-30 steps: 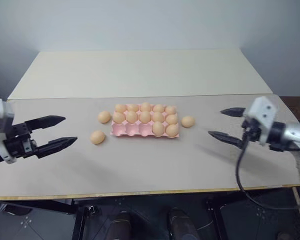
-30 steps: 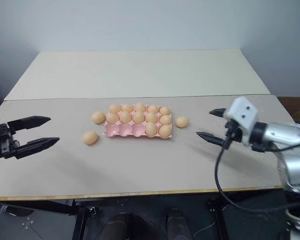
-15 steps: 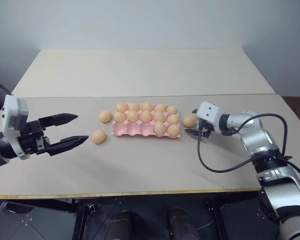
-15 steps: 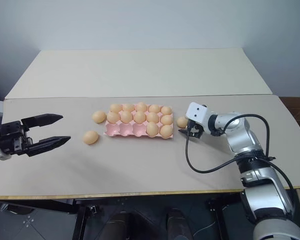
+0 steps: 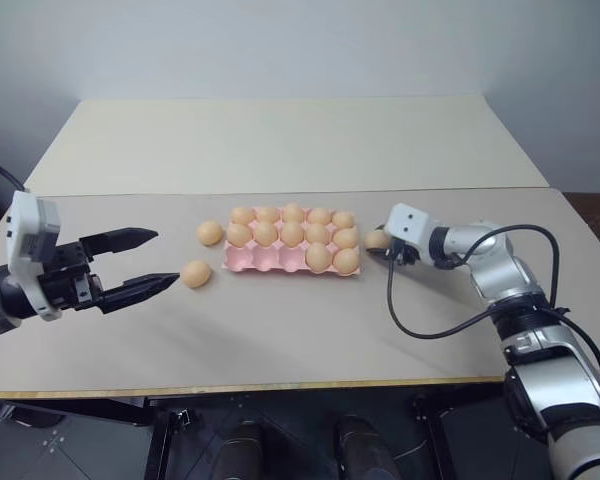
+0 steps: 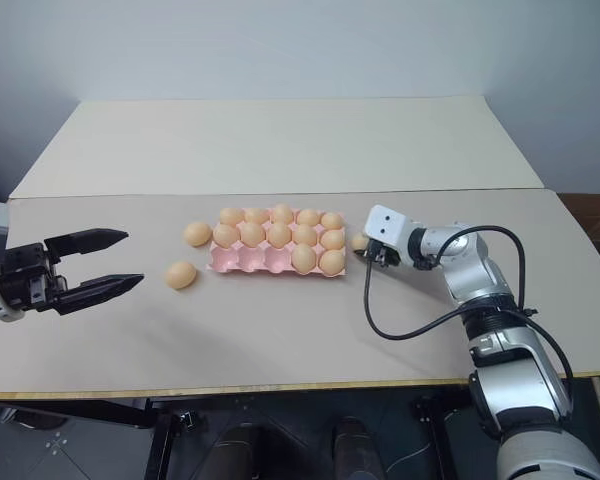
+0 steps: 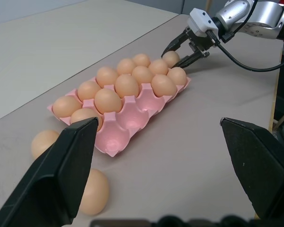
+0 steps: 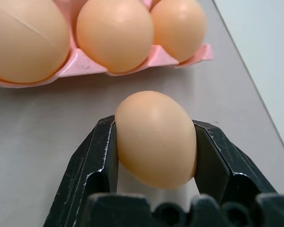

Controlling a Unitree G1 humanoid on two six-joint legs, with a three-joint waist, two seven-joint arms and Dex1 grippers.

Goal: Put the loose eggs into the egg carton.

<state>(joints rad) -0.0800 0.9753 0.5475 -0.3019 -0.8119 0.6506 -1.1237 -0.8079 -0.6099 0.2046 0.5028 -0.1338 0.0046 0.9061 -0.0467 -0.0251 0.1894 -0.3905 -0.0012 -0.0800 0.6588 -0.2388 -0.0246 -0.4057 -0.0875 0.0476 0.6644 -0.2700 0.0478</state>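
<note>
The left tool (image 5: 140, 262) hung with jaws apart above the desk (image 5: 280, 330), beside one loose egg (image 5: 195, 274). Another egg (image 5: 210, 233) lay by the egg carton (image 5: 267, 259). The right tool (image 8: 156, 146) was clamped on a third egg (image 8: 155, 138) just beside the carton.

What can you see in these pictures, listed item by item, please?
carton: one, pink, middle of the near table; its three front-left cups are empty
eggs in carton: twelve, tan
loose eggs: two, tan, on the table left of the carton
held egg: one, tan, just right of the carton
near table: one, grey-beige
far table: one, cream, behind it
left hand: one, black fingers, open, left of the loose eggs
right hand: one, black fingers, shut on the held egg
</note>
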